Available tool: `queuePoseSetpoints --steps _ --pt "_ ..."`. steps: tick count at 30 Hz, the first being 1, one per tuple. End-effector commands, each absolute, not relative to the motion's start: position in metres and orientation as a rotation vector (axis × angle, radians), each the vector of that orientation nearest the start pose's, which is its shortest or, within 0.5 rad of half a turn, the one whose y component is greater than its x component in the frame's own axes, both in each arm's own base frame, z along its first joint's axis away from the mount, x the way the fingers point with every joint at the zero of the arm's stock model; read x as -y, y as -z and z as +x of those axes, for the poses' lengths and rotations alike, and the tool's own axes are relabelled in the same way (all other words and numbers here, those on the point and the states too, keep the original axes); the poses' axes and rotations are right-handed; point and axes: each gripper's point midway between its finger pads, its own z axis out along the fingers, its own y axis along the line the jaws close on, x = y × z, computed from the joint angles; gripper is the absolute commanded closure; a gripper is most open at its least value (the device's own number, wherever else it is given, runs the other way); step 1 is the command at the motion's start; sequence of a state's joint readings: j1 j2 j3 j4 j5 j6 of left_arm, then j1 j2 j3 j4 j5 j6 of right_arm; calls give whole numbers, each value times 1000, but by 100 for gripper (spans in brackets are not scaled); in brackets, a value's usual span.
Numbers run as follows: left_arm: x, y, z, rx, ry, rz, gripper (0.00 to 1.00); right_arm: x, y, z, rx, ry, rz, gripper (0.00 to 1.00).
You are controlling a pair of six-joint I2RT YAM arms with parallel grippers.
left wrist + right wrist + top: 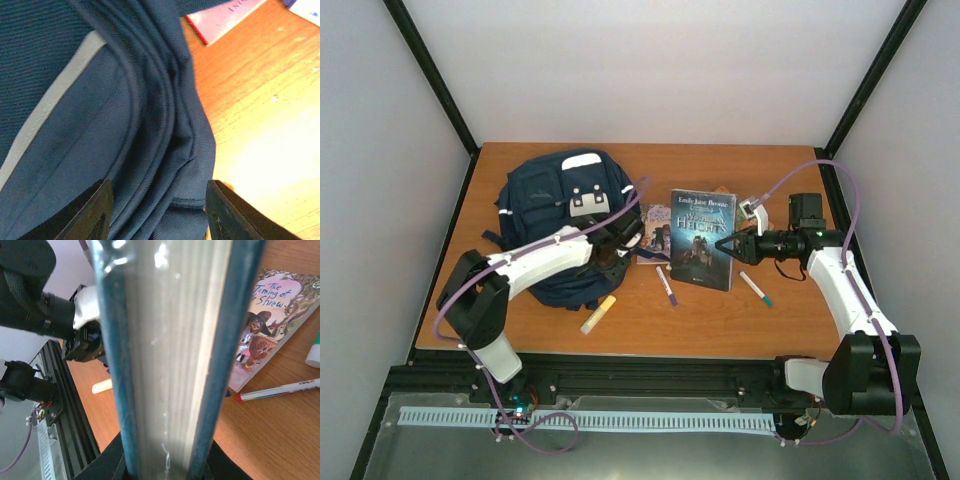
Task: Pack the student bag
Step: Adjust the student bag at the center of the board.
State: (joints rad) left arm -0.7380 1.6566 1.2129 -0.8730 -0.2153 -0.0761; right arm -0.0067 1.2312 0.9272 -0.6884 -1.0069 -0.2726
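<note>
The student bag [555,200] is seen lying on the left half of the table [720,330], its top toward the far edge and its lower end toward the near edge. The left arm is stretched across the bag's near right side, and the left gripper [159,187] is set over a piped seam of the navy fabric. Its fingers [92,212] stand apart with the folded cloth between them. Whether the cloth is actually being pinched cannot be told from the wrist view, where only the fingertips are shown. The right gripper [728,243] is clamped on the page-side edge of a dark blue book [703,235], which is held near the middle of the table, right of the bag. A smaller illustrated book [655,235] is laid flat between the bag and the held book. Just nearer the near edge a purple pen [666,285] and a teal-tipped pen [756,288] are found, well apart. A yellow marker [598,314] is placed beside the bag's near end.
</note>
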Motion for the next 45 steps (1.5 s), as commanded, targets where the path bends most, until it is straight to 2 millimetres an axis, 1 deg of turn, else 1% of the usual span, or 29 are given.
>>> queuePoseSetpoints --steps 1,4,8,11,15,17,22,24,25,27,29,32,34,37,39,40,41,42,45 --pt "225 -87 283 -2596 -253 1065 47 -142 -226 282 -2045 -1144 -678 97" --pt "223 -77 285 -2583 -359 1093 46 -139 -224 283 -2051 -1153 -658 97" --pt "212 -73 297 -2556 -516 1049 46 -134 -224 285 -2053 -1161 -634 97" --pt "211 -73 302 -2537 -543 1039 47 -133 -225 285 -2050 -1162 -628 97" --pt "212 -74 309 -2507 -570 1021 51 -132 -225 285 -2047 -1166 -627 97" --pt "211 -76 314 -2491 -600 1012 55 -132 -226 285 -2046 -1171 -624 97" --pt "214 -70 315 -2525 -619 1012 73 -128 -225 287 -2052 -1152 -613 97" --pt "214 -71 317 -2523 -622 1003 85 -125 -225 288 -2055 -1139 -598 97" --pt "214 -74 319 -2514 -627 990 90 -124 -225 288 -2055 -1138 -593 97" --pt "218 -83 324 -2489 -611 958 96 -123 -225 289 -2055 -1139 -587 97" --pt "223 -97 332 -2461 -587 916 99 -123 -225 289 -2056 -1143 -584 97" --pt "233 -114 346 -2431 -564 870 99 -122 -225 289 -2057 -1142 -582 97" --pt "241 -120 353 -2426 -537 855 99 -122 -225 290 -2056 -1138 -581 97" --pt "254 -121 362 -2426 -490 859 99 -121 -226 289 -2054 -1134 -579 97" --pt "257 -117 365 -2445 -482 875 99 -120 -226 289 -2053 -1132 -575 97" --pt "257 -114 366 -2456 -486 887 98 -119 -226 290 -2054 -1130 -573 97" --pt "255 -114 367 -2465 -501 891 93 -120 -227 289 -2052 -1133 -574 97" --pt "251 -115 369 -2475 -514 887 86 -119 -226 289 -2052 -1133 -573 97" --pt "245 -119 363 -2509 -497 898 70 -119 -226 289 -2053 -1141 -571 97"
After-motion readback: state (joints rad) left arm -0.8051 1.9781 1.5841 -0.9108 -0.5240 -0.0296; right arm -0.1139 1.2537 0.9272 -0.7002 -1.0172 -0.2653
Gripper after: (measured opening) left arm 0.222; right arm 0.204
